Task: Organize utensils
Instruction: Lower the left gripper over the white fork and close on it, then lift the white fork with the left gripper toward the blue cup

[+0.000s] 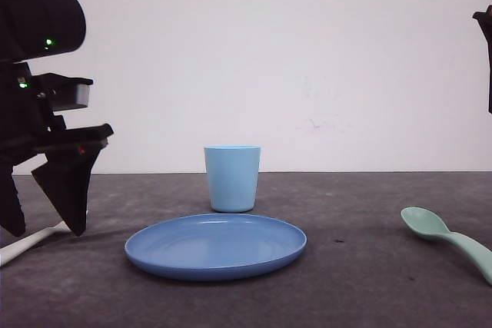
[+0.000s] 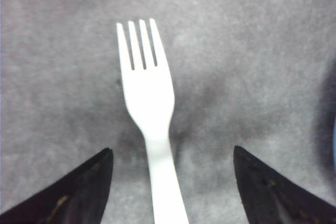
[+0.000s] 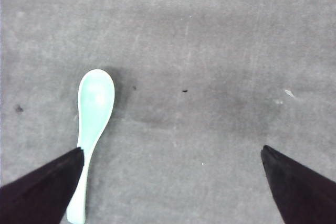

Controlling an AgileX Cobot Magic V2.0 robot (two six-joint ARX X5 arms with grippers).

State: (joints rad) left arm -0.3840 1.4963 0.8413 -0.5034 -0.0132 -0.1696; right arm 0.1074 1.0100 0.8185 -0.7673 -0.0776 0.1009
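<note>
Left gripper (image 2: pixel 170 182): jaws spread wide, holding nothing, fingertips low over the grey table (image 1: pixel 369 282). The white fork (image 2: pixel 149 103) lies flat between the fingers, tines pointing away from the wrist, handle centred in the gap and touching neither finger.

Right gripper (image 3: pixel 173 182): jaws wide open, empty. The mint-green spoon (image 3: pixel 93 114) lies flat on the table's right side, handle beside one finger.

Blue plate (image 1: pixel 215 247) sits centre; light blue cup (image 1: pixel 232 178) stands upright just behind it. No legible markings.

No readable text or labels.
</note>
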